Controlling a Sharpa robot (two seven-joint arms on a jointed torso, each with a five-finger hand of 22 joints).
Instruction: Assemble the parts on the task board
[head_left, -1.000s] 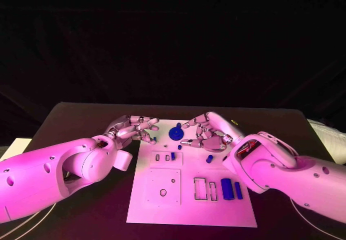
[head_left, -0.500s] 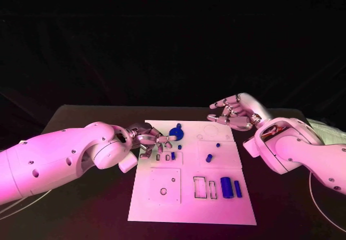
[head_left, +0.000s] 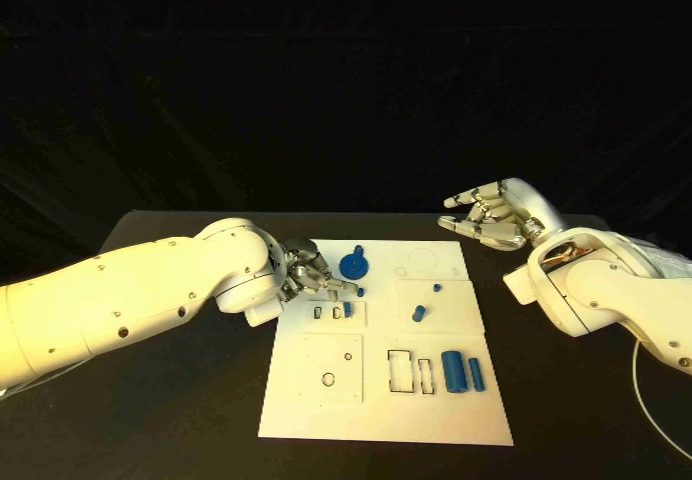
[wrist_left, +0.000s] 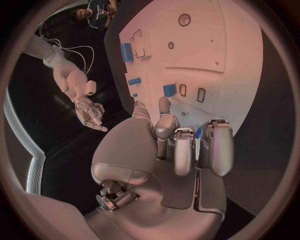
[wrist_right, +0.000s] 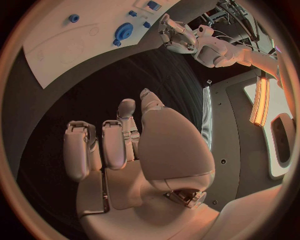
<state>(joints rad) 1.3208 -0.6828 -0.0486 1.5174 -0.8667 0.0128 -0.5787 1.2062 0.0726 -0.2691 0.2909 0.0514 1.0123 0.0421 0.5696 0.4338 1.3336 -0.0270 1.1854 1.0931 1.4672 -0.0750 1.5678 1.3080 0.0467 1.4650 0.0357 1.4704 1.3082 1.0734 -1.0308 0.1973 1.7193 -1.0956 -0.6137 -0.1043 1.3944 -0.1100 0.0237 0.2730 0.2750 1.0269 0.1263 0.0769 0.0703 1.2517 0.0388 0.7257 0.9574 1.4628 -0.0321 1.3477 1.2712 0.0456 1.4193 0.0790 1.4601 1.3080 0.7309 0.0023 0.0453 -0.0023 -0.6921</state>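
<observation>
1. My left hand hung low over the far left part of the flat white rectangular task board. Its fingers were curled nearly shut and I saw nothing held in them.
2. My right hand was raised off the board's far right corner, above the black table. Its fingers were loosely curled and spread, with nothing in them.
3. Parts on the board:
   - A round blue gear-like disc lay at the far edge, just beyond my left fingertips.
   - A small blue peg stood beside the two small slots, just on the near side of those fingertips.
   - Another short blue peg lay near the board's middle.
   - Two longer blue bars lay side by side at the near right, with their long axes running near to far.
4. Judgement: the left hand was much the nearer to the disc and the slot-side peg, and the disc lay just beyond its fingertips, the peg on their near side. A short reach to one of them seemed the likely next move. I could not tell which of the two it was meant for.
</observation>
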